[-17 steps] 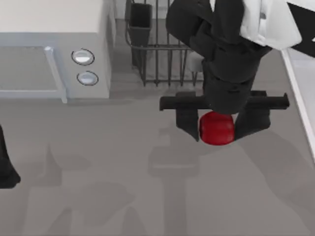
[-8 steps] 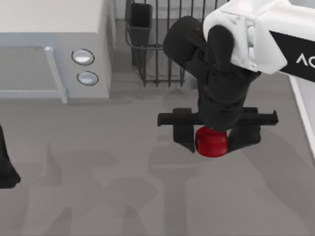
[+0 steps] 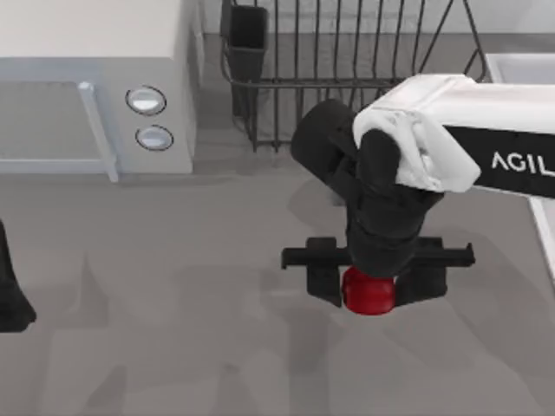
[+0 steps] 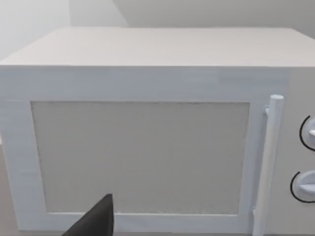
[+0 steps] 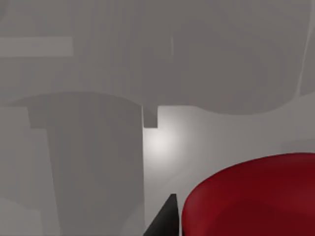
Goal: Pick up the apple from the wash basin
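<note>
In the top view the red apple (image 3: 368, 291) is clamped between the black fingers (image 3: 325, 279) of my right gripper (image 3: 369, 289), which is shut on it above the grey tabletop, right of centre. The right wrist view has the apple (image 5: 256, 196) close up beside one fingertip (image 5: 165, 222), with bare table beneath. Part of the pale wash basin (image 3: 525, 65) rim lies at the table's far right, apart from the apple. My left arm (image 3: 10, 295) is parked at the left edge.
A white microwave (image 3: 95, 78) stands at the back left, and its door and handle (image 4: 268, 157) are in the left wrist view. A dark wire dish rack (image 3: 347, 61) sits at the back, just behind my right arm. Open grey tabletop (image 3: 173, 329) spreads across the front.
My right gripper has carried the apple away from the dish rack toward the table's front, and the arm's white link has swung into view from the right. The left arm has not moved.
</note>
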Controlling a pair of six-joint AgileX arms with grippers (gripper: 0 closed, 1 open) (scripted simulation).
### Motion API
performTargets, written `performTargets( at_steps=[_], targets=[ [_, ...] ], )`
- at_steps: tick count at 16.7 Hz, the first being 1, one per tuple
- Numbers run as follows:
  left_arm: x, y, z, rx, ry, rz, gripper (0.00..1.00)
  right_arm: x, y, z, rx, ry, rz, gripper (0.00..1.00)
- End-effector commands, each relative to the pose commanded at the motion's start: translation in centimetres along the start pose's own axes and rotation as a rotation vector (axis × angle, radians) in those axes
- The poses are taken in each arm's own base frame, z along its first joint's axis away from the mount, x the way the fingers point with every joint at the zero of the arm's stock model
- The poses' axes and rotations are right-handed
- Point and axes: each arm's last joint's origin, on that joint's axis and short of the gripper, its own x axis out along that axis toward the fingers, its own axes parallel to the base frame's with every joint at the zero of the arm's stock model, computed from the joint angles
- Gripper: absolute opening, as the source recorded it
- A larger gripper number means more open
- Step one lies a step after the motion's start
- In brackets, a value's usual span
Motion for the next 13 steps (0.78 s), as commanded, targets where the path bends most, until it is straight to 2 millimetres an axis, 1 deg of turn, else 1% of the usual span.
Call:
performTargets(
  at_steps=[2,13],
  targets=[
    [0.00,0.00,0.00,0.000,0.000,0.000,1.00,0.00,0.00,0.00,0.000,0.000,0.000,0.00],
    [0.00,0.00,0.00,0.000,0.000,0.000,1.00,0.00,0.00,0.00,0.000,0.000,0.000,0.83]
  ],
)
